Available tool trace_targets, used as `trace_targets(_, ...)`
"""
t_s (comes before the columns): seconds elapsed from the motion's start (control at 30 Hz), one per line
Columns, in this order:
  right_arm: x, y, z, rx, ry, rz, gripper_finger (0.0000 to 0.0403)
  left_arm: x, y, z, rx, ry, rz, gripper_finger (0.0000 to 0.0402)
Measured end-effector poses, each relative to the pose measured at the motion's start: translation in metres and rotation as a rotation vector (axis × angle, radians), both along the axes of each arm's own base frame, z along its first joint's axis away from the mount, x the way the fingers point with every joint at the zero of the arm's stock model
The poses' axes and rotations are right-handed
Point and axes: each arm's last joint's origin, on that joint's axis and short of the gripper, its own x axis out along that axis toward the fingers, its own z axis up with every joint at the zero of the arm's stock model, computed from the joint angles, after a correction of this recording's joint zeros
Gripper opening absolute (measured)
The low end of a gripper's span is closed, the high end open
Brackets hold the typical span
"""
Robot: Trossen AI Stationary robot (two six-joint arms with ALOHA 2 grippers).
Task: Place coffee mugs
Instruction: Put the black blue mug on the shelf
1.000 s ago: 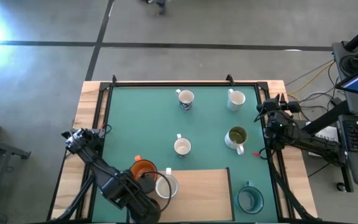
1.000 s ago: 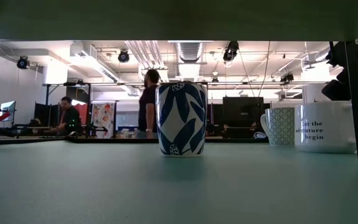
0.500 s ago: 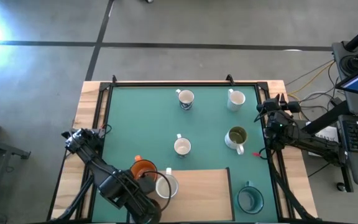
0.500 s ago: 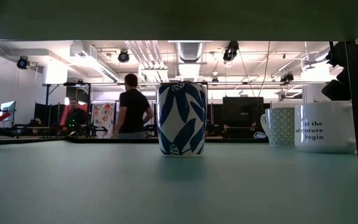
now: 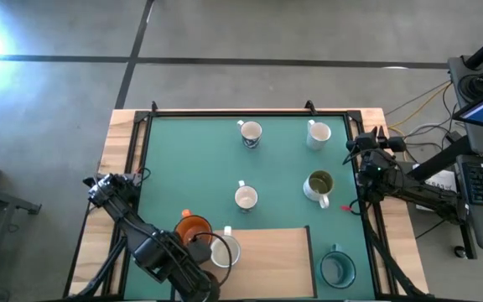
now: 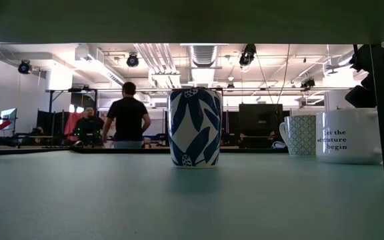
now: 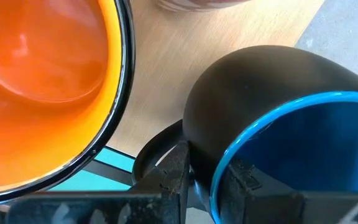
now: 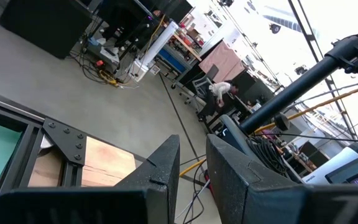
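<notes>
The left gripper (image 7: 204,180) pinches the wall of a black, blue-lined mug (image 7: 272,118) just beside the orange mug (image 5: 193,227) at the wooden board's (image 5: 267,252) near-left corner, while the right gripper (image 8: 191,168), fingers slightly parted and empty, waits past the table's right edge.

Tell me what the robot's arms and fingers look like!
Both arms are dark, nearly black, built from chunky jointed segments. The left arm sits at the table's left side, the right arm at its right edge with black cables alongside. Each ends in two flat, dark, blocky fingers.
</notes>
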Motion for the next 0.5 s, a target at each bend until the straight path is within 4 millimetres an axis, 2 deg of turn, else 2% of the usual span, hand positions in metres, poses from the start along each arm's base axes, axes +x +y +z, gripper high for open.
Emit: trace_targets(0.5,0.0000,0.0000,0.0000,0.000,0.000,0.000,0.0068,-0.0039,0.0042,0.0082,0.022,0.000,0.015,0.0038)
